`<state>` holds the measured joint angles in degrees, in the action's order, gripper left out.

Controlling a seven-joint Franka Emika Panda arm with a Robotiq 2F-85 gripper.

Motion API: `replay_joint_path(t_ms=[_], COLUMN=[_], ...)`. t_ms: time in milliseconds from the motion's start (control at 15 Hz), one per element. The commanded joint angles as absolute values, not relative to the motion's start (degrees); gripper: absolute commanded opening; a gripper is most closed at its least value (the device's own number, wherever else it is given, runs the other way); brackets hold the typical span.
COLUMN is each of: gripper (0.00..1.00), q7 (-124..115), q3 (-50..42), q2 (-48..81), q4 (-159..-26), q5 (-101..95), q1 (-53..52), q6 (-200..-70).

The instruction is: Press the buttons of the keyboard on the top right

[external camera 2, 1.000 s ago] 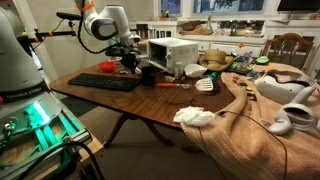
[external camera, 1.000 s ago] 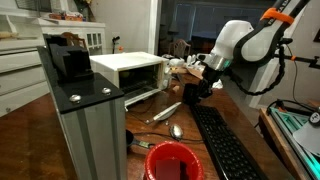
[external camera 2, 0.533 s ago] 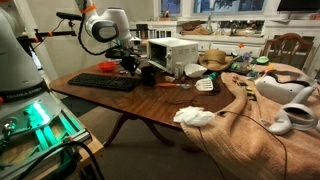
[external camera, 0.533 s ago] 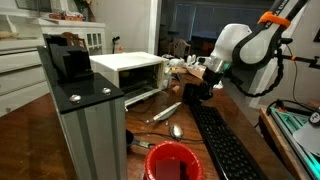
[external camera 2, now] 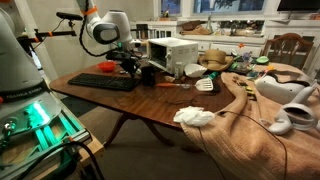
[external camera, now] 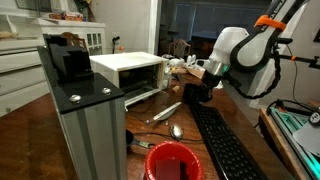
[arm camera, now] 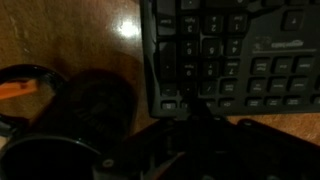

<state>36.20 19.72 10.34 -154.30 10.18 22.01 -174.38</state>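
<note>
The long black keyboard (external camera: 225, 145) lies on the wooden table and also shows in the other exterior view (external camera 2: 103, 82). In the wrist view the keyboard (arm camera: 240, 55) fills the top right, its rows of small black buttons (arm camera: 215, 50) dimly lit. My gripper (external camera: 194, 92) hangs over the keyboard's far end, near the white microwave (external camera: 128, 72), and also shows in the other exterior view (external camera 2: 127, 67). In the wrist view the gripper (arm camera: 185, 110) is a dark shape at the keyboard's near edge. Its fingers are too dark to read.
A red cup (external camera: 174, 161) and metal spoons (external camera: 166, 112) lie beside the keyboard. A small black cup (arm camera: 50, 160) sits left of the keyboard in the wrist view. A grey metal post (external camera: 85, 125) stands in the foreground.
The arm has shifted very slightly; the gripper stays over the keyboard's far end. Nothing else has moved.
</note>
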Motion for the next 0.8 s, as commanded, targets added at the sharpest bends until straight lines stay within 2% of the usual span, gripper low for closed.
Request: replay_joint_path(t_ms=[0, 733], gripper=[0.00, 0.00], q7=[37.4, 37.0], q3=[19.7, 16.2], q2=[12.2, 14.4], q4=[-153.6, -152.7], q5=[9.9, 7.6], q1=[22.5, 20.3], q6=[-176.3, -177.6])
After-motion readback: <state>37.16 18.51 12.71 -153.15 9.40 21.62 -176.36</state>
